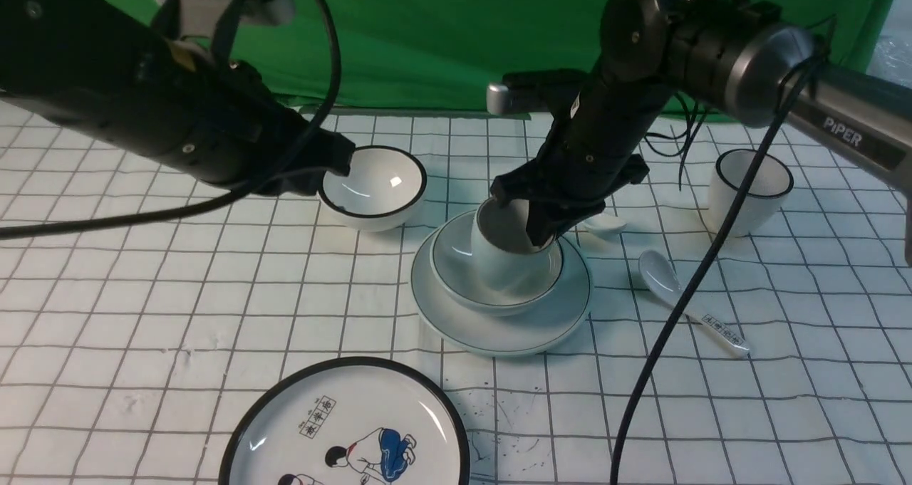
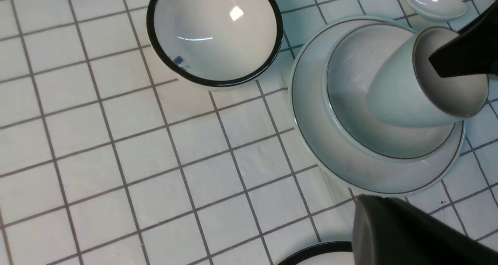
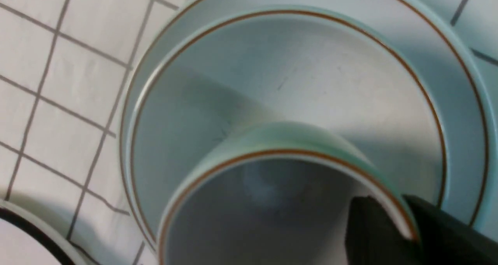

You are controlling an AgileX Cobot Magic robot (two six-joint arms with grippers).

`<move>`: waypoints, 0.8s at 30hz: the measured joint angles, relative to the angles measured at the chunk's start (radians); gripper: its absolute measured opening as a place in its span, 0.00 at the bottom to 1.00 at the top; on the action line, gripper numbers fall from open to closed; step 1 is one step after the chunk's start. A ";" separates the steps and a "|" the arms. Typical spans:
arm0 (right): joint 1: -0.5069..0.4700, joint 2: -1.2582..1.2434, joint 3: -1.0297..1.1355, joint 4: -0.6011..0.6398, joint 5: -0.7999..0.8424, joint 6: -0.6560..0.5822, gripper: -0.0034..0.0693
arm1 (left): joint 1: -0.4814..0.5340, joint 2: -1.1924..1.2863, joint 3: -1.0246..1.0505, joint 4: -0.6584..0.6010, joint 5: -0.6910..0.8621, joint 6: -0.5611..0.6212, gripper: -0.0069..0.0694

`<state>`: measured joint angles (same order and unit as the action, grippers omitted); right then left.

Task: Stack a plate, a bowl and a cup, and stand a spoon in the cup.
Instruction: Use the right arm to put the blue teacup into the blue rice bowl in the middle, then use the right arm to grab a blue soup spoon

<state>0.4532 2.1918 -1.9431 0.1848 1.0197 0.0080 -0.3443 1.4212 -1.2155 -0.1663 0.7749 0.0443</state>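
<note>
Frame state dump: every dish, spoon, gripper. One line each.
plate: on table, under bowl
bowl: upright on plate
cup: tilted in bowl, empty
plain spoon: lying on table behind plate
labelled spoon: lying on table
black-rimmed bowl: upright, empty
black-rimmed cup: upright
cartoon plate: flat on table
right gripper: fingers slightly open around cup rim
left gripper: shut, empty

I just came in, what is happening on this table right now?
The right arm has its jaws slightly open around the cup's rim, one inside and one outside; the cup is tilted, low inside the bowl, which rests on the plate. The plain spoon lies on the table behind the stack, not yet in the cup. The left arm hangs near the black-rimmed bowl.
</note>
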 joint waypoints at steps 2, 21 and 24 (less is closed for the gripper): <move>0.000 0.002 0.000 0.000 -0.001 0.000 0.27 | 0.000 0.000 0.000 0.000 -0.002 0.000 0.09; -0.144 0.056 -0.246 0.002 -0.179 -0.129 0.57 | 0.000 0.000 0.001 0.002 0.023 -0.016 0.09; -0.164 0.137 -0.246 0.055 -0.219 -0.159 0.62 | 0.000 0.000 0.001 0.002 0.023 -0.016 0.09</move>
<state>0.2894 2.3287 -2.1891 0.2395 0.8011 -0.1507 -0.3443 1.4212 -1.2143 -0.1641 0.7982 0.0287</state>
